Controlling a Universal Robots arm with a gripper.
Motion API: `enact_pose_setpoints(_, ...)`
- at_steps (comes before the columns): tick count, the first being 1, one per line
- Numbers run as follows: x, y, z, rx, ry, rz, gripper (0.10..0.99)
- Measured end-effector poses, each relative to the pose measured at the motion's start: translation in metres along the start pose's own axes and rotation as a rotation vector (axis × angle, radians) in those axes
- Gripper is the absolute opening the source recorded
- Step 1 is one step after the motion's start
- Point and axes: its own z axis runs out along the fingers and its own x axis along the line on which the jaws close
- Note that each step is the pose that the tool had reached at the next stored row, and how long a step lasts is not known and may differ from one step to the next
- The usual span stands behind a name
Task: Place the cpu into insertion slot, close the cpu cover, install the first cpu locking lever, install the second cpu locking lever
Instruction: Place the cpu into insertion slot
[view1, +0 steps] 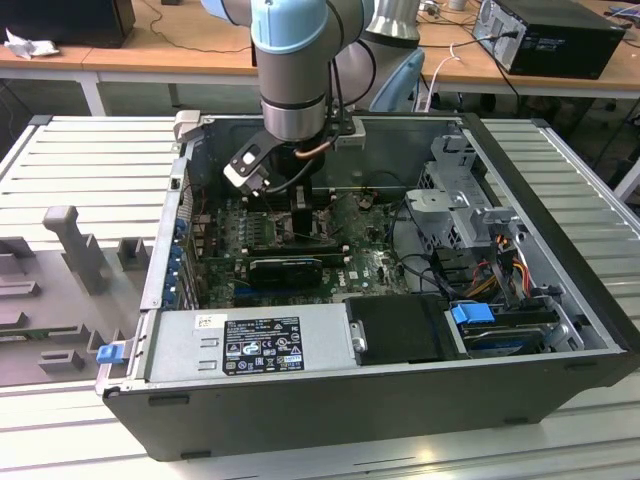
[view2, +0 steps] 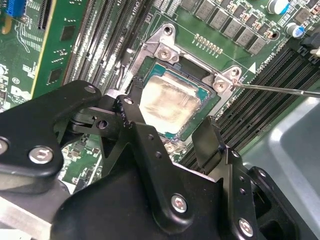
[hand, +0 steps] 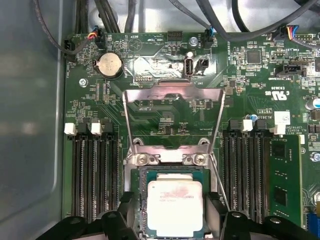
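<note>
While the gripper (hand: 170, 198) hangs open low over the board, its two fingers stand apart on either side of the chip (hand: 175, 212). The chip lies flat in the socket (hand: 141, 179), directly under the gripper. Just beyond the chip, the cover (hand: 172, 94) stands raised from its hinge, not yet closed.

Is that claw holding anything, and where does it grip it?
Nothing, it seems: the claw stands open astride the cpu, which lies in the insertion slot.
</note>
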Motion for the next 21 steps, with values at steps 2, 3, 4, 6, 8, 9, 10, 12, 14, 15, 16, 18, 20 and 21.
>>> enact_pose_setpoints(2, 0.0010, 0.0000, 0.0002, 0.000, 0.0013, 0.000, 0.667)
enact_pose_setpoints(3, 0.0015, 0.0001, 0.0003, 0.000, 0.0023, 0.000, 0.667)
enact_pose_setpoints(4, 0.0019, 0.0000, 0.0004, 0.000, 0.0032, 0.000, 0.667)
enact_pose_setpoints(6, 0.0023, 0.0000, 0.0005, 0.000, 0.0050, 0.000, 0.667)
enact_pose_setpoints(8, 0.0024, 0.0000, 0.0004, 0.000, 0.0052, 0.000, 0.667)
enact_pose_setpoints(9, 0.0023, 0.0001, -0.0002, 0.000, 0.0048, 0.000, 0.667)
enact_pose_setpoints(10, 0.0024, 0.0002, -0.0013, 0.000, 0.0048, 0.000, 0.667)
enact_pose_setpoints(12, 0.0024, 0.0007, -0.0074, 0.000, 0.0047, 0.000, 0.667)
enact_pose_setpoints(14, 0.0025, 0.0009, -0.0106, 0.000, 0.0036, 0.000, 0.655)
enact_pose_setpoints(15, 0.0025, 0.0010, -0.0118, 0.000, 0.0027, 0.000, 0.655)
enact_pose_setpoints(16, 0.0025, 0.0011, -0.0125, 0.000, 0.0016, 0.000, 0.588)
enact_pose_setpoints(18, 0.0018, 0.0011, -0.0127, 0.000, -0.0008, 0.000, 0.463)
enact_pose_setpoints(20, 0.0004, 0.0011, -0.0128, 0.000, -0.0032, 0.000, 0.404)
enact_pose_setpoints(21, -0.0002, 0.0012, -0.0128, 0.000, -0.0052, 0.000, 0.404)
